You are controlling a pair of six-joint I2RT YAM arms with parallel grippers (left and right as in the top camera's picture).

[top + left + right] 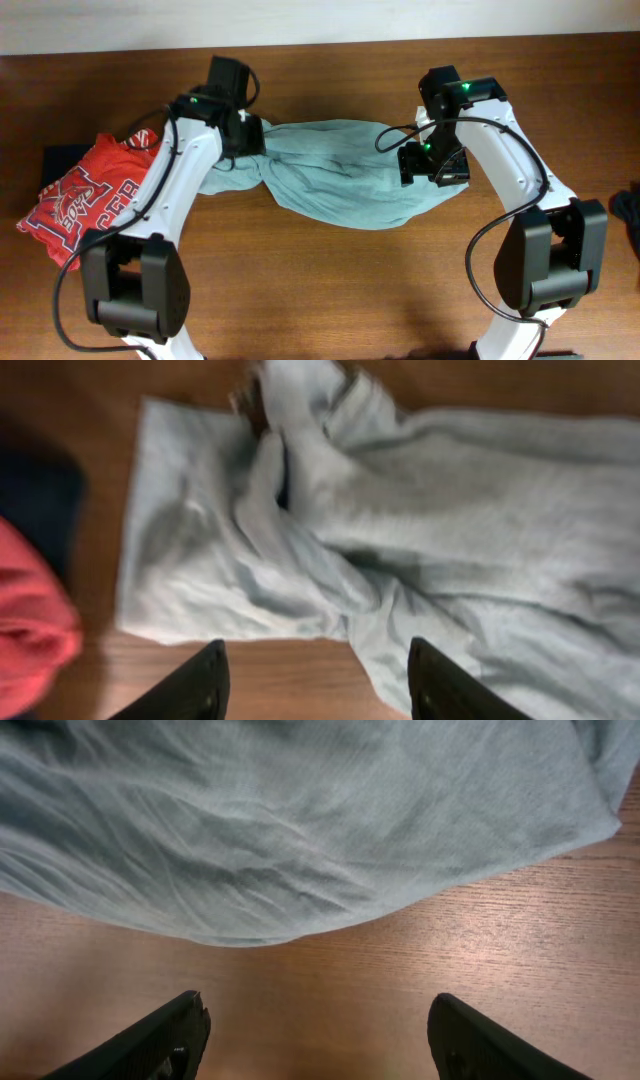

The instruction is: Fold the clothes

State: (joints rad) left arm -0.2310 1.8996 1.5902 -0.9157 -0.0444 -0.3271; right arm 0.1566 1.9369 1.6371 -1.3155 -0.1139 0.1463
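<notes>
One pale grey-teal T-shirt lies crumpled mid-desk, stretched from nine to three o'clock. My left end effector hovers over its nine o'clock end, fingers apart and holding nothing. My right end effector stands wide at the three o'clock end (empty too). Farther toward nine o'clock, one red printed shirt lies on one dark garment.

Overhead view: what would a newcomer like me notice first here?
A pale grey-teal T-shirt lies rumpled and twisted across the middle of the wooden table, between the two arms. A bright red printed shirt sits heaped beside the left arm. Both the left end effector and right end effector are open, holding nothing.
</notes>
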